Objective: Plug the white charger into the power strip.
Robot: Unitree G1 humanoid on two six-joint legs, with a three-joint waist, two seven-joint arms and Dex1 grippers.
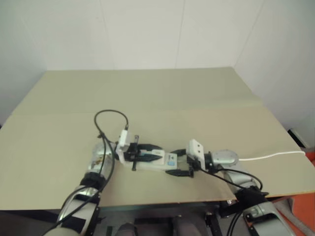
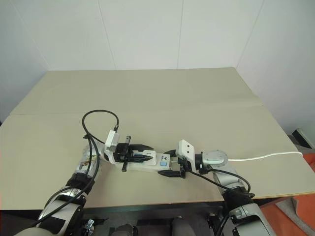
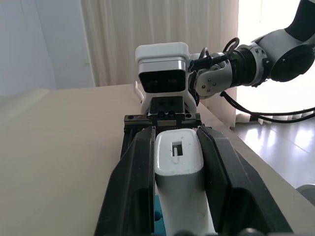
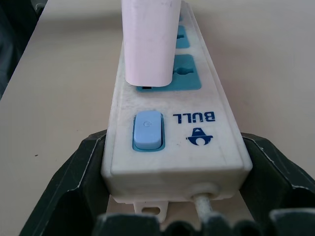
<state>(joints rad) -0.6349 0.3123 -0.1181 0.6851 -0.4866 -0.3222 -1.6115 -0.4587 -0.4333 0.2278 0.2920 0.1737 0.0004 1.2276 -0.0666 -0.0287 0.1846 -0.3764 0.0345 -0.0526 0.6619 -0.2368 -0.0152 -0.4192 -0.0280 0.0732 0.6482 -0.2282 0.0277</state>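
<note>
L gripper (image 3: 177, 196) fingers pinch the white charger (image 3: 178, 167), set over a blue socket of the power strip (image 4: 177, 142). R gripper (image 4: 172, 196) fingers spread, straddling strip's switch end on the table (image 1: 197, 93)

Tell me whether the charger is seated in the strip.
Cannot tell if fully seated: the white charger stands upright on the power strip, over its socket nearest the switch.

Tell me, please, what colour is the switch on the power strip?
Light blue: the switch sits on the white power strip, shown best in the right wrist view.

Charger (image 4: 147, 42) atop power strip (image 4: 206, 147)
</note>
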